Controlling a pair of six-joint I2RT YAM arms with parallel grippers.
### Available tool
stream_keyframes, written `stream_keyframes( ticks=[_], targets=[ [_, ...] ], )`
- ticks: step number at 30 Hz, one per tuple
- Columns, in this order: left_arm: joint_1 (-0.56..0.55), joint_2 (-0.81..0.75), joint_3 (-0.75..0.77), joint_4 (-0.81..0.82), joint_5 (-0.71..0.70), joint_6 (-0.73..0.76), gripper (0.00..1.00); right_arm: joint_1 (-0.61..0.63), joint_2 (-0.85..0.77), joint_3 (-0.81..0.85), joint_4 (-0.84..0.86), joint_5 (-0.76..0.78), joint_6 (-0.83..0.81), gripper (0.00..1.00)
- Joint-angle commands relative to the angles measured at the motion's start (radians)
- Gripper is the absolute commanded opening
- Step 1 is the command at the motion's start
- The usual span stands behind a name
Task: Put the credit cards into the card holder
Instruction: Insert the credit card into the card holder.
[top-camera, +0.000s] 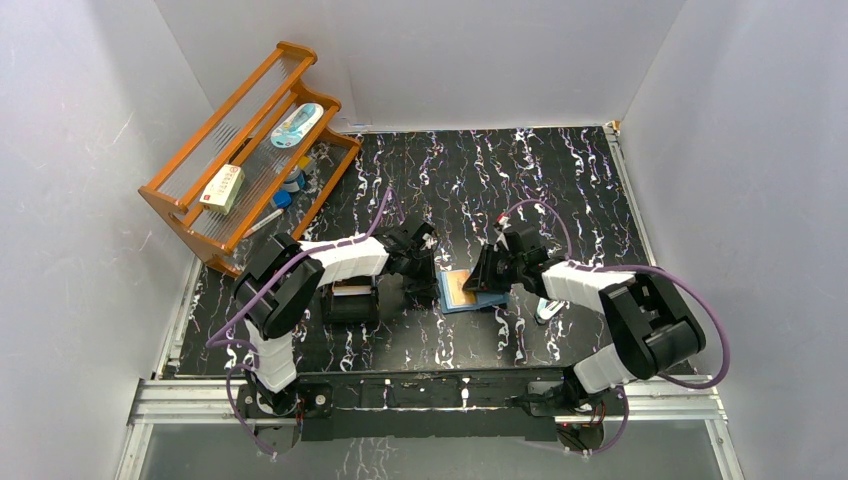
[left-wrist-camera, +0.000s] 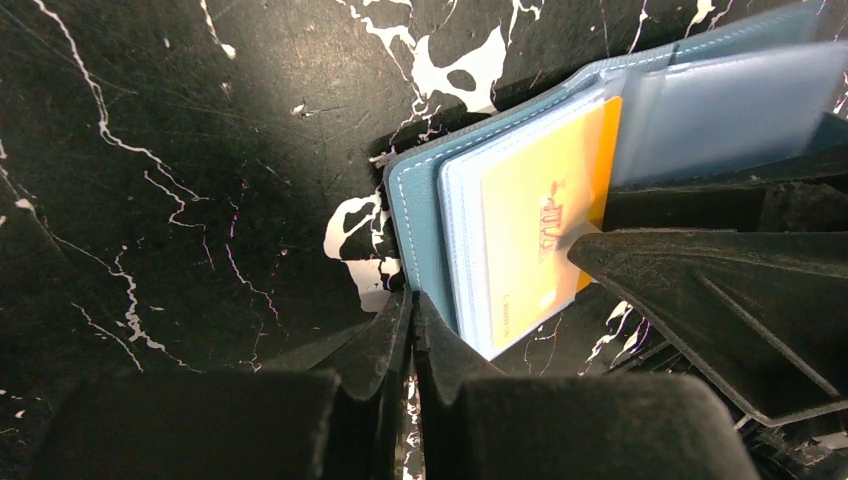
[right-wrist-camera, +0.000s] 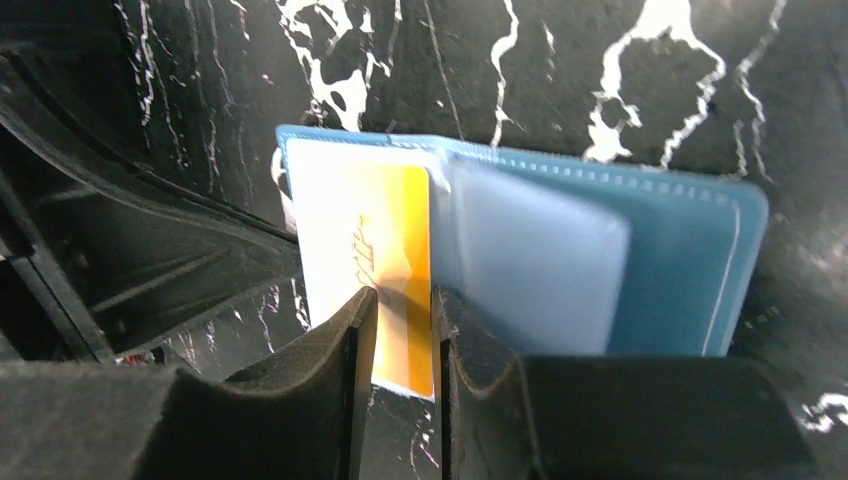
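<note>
The right pincer (right-wrist-camera: 403, 300) has its fingers a narrow slit apart, and the orange face of a credit card (right-wrist-camera: 400, 230) shows in that slit. I cannot tell whether it pinches the card or only presses down on it. The card lies on the left leaf of the card holder (right-wrist-camera: 690, 250), which is spread open on the desk (top-camera: 560, 180) between the two arms. From the left wrist view a pale film seems to cover most of the card, so I judge it largely inside a pocket, with its near end perhaps not fully seated. A clear sleeve (right-wrist-camera: 540, 260) stands up, blurred, just beside the card and could flop over the pocket mouth.

The left pincer (left-wrist-camera: 411, 310) is closed tight on the near corner of the holder's teal cover, possibly steadying it.

So at least one card is going in, or nearly in. No loose cards lie on the desk that I can see. A black box (top-camera: 350, 305) sits near the holder, partly under the left arm, with something pale at its rim. Whether that is more cards I cannot make out.

Well apart at the back left stands a wooden rack (top-camera: 190, 170) holding a white-and-red box (top-camera: 222, 188) and small items. It is out of the way. The crowding of both arms over the holder looks like the main hindrance.
</note>
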Motion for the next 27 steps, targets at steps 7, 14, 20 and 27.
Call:
stream_keyframes(
  ticks=[7,14,20,27],
  targets=[
    [-0.015,0.001,0.019,-0.116,-0.059,0.032,0.04,0.057,0.021,0.041,0.014,0.017,0.022,0.31],
    [-0.012,-0.094,0.053,-0.185,-0.169,0.038,0.28,0.057,-0.035,0.032,-0.041,0.066,0.006,0.37],
    [-0.01,-0.212,0.084,-0.277,-0.31,0.024,0.43,0.057,-0.094,0.073,-0.125,0.107,-0.023,0.43],
    [0.011,-0.374,0.137,-0.386,-0.554,-0.003,0.68,0.057,-0.156,0.099,-0.153,0.094,-0.04,0.5]
  ],
)
